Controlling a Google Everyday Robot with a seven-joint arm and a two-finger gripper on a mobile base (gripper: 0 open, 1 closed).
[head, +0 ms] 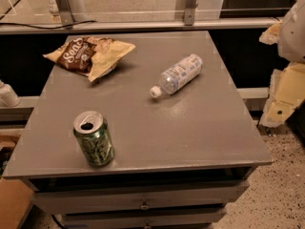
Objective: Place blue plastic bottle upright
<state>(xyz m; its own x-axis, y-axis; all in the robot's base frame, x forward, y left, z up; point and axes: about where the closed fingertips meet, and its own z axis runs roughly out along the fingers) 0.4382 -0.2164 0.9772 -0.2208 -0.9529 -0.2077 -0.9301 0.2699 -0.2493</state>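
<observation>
Camera view: the blue plastic bottle (180, 74) lies on its side just right of the centre of the grey table (190, 137), toward the back, white cap pointing toward the green soda can (94, 138), so it is not yet stood up. My gripper (282, 97) hangs beyond the table's right edge, well apart from the bottle; open or closed, I cannot tell.

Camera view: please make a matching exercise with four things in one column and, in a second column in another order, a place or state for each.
Column one:
1. blue plastic bottle
2. green can
3. chip bag
4. gripper

Column two:
A. standing upright near the front left corner of the table
B. at the picture's right edge, beside the table and not over it
C. lying on its side, around the middle of the table
D. lying flat at the far left corner

Pairs: 1-C, 2-A, 3-D, 4-B
</observation>
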